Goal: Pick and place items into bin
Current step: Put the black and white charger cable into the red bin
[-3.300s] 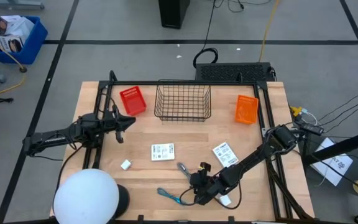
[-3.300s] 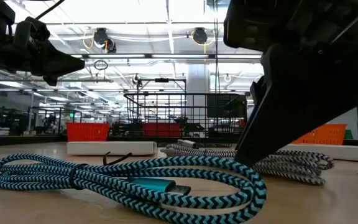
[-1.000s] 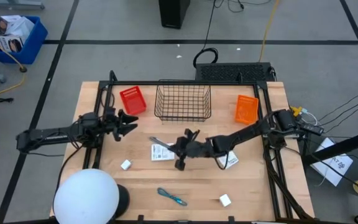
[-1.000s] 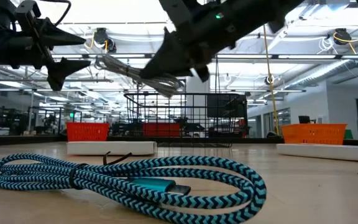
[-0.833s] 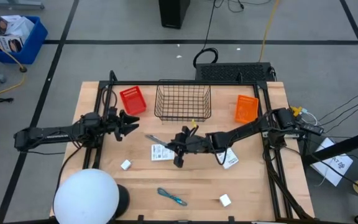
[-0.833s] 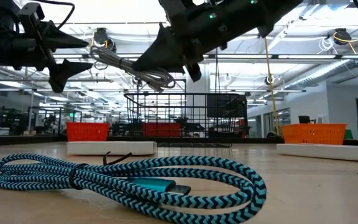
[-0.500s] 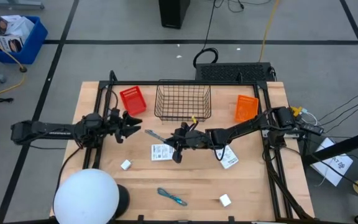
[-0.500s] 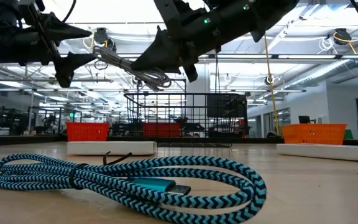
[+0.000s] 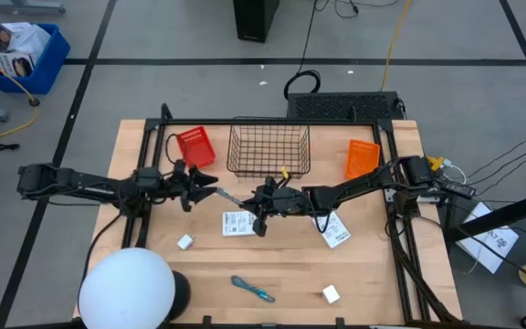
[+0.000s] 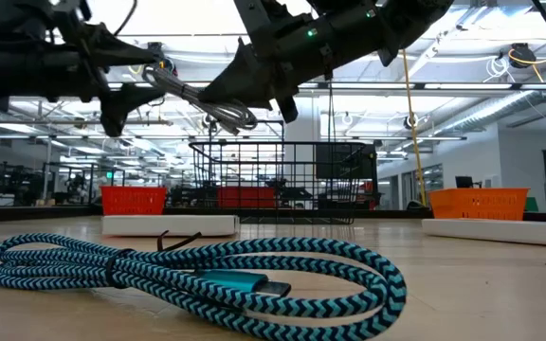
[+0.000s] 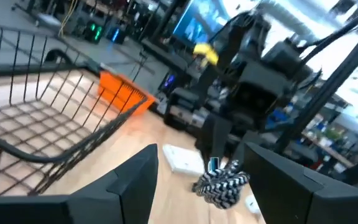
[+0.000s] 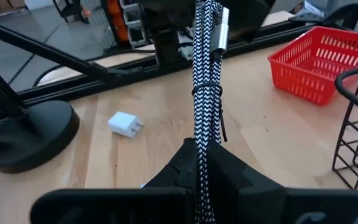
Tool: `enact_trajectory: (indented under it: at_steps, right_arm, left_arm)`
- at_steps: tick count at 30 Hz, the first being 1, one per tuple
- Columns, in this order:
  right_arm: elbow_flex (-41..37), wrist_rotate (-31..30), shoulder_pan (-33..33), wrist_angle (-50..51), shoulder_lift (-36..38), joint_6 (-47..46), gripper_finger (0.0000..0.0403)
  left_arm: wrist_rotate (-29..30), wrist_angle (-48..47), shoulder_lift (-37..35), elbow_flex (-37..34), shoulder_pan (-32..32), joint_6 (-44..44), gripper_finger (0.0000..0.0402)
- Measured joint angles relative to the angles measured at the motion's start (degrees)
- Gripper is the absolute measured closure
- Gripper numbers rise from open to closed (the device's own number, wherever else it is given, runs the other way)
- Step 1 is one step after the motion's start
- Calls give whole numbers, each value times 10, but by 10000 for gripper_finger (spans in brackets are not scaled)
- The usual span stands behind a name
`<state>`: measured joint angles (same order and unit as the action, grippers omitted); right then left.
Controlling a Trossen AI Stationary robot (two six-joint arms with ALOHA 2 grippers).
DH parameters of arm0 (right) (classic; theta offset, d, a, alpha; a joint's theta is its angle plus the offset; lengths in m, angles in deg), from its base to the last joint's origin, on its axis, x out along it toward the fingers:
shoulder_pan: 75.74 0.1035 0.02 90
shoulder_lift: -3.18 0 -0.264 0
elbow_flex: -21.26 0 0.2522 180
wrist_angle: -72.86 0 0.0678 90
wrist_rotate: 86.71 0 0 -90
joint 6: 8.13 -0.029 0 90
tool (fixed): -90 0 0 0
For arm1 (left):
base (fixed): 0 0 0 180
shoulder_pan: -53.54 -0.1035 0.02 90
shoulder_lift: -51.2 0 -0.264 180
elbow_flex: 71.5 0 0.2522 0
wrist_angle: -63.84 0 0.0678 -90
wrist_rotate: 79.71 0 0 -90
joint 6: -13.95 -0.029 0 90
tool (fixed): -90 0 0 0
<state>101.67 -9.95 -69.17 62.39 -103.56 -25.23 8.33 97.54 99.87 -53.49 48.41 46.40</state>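
Observation:
My right gripper [image 9: 261, 205] is shut on a bundled grey braided cable [image 9: 236, 198], held in the air over the table's middle. The bundle's free end [image 11: 221, 184] points toward my left gripper [image 9: 205, 189], which is open. Its two fingers [image 11: 135, 180] stand on either side of that end without touching it. A coiled teal-blue braided cable [image 9: 252, 289] lies flat near the front edge and fills the low view's foreground [image 10: 197, 275]. Two white printed packets [image 9: 238, 222] [image 9: 333, 228] and two white cubes [image 9: 184, 242] [image 9: 331, 293] lie on the table. My right gripper pinches the grey cable bundle between its two fingers at the bundle's near end [image 12: 201, 142]. The fingers come level from the table's right side and lie along the bundle. The bundle sticks out past the fingertips toward the table's left, lifted clear, its silver plug [image 12: 219, 28] at the far tip.
A black wire basket [image 9: 268, 151] stands at the back middle, with a red basket [image 9: 194, 146] to its left and an orange basket [image 9: 362, 160] to its right. A white dome lamp [image 9: 126, 291] on a dark base stands at the front left corner.
My left gripper has reached toward the table's right, opening on the way, until its fingers flank the grey cable's free end. My right gripper has picked the cable up off the table and carried it toward the far edge and the left.

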Motion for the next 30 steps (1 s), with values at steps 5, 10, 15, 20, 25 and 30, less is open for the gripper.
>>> enact_trajectory:
  at_steps: [5,10,15,20,25,30]
  right_arm:
    - [0,-1,-8,4,0,-1,392]
    - [0,-1,-9,4,0,4,392]
    - [0,-8,-9,18,0,9,392]
    - [0,-70,-3,52,0,20,392]
    - [0,-91,1,54,0,28,392]
    - [0,-93,3,56,9,30,392]
  left_arm:
    - [-1,0,85,55,24,-19,162]
    - [2,-5,156,103,37,-25,163]
    - [-17,-10,179,121,37,-27,163]
    - [-20,-41,161,121,36,-28,163]
    - [-1,-71,149,121,34,-32,163]
    - [-13,-83,149,121,32,-28,163]
